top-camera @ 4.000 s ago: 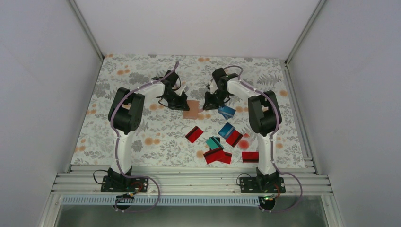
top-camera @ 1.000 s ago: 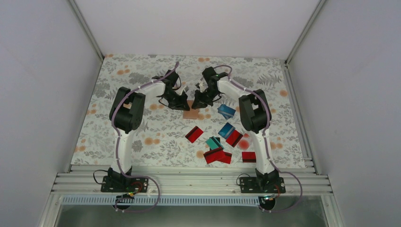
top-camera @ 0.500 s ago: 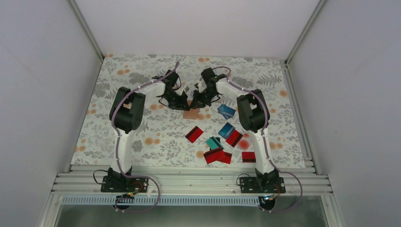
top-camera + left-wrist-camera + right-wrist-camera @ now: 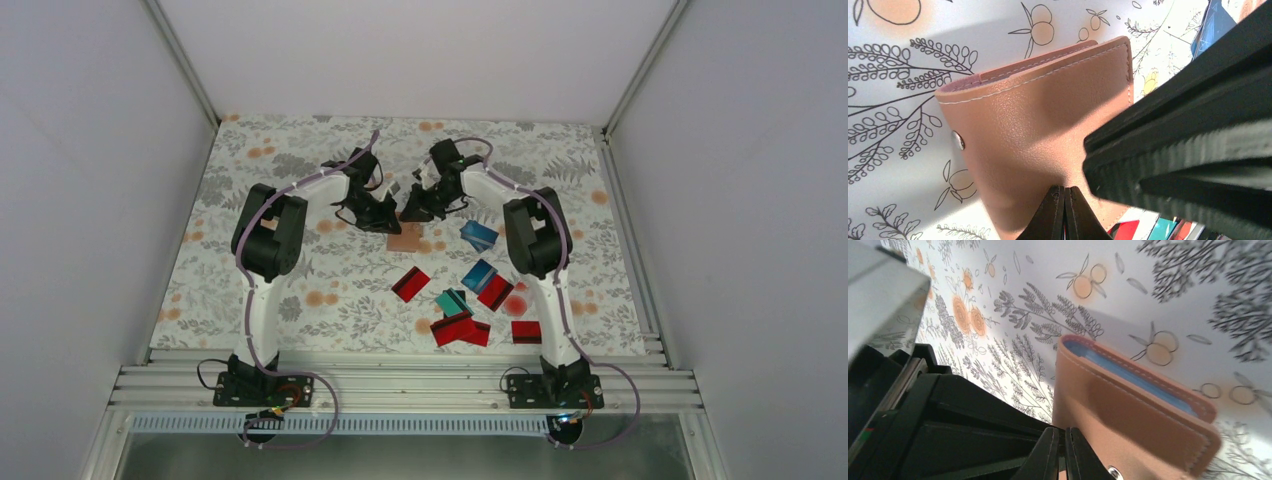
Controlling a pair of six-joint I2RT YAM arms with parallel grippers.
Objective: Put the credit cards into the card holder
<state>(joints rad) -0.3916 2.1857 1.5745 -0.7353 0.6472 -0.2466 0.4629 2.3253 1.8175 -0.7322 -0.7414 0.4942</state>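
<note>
The tan card holder (image 4: 404, 237) lies flat on the flowered table, and a blue card edge (image 4: 1128, 371) shows inside its open side. My left gripper (image 4: 388, 222) is shut, its tips (image 4: 1064, 190) pressed on the holder's face (image 4: 1038, 125). Opposite it, my right gripper (image 4: 411, 212) is also shut, tips (image 4: 1064, 432) just above the holder (image 4: 1138, 410) close to its snap. Loose credit cards lie nearer the arm bases: blue ones (image 4: 479, 236) (image 4: 479, 275), a teal one (image 4: 452, 301) and red ones (image 4: 410, 284) (image 4: 495, 292) (image 4: 460, 329).
Another red card (image 4: 527, 331) lies by the right arm's base column. The two grippers nearly touch over the holder; the right one's finger (image 4: 1188, 150) fills the left wrist view's right side. Grey walls enclose the table on three sides.
The right gripper has swung left from beside the blue card to the holder's far edge, then barely shifted. The left arm, holder and loose cards have stayed put.
</note>
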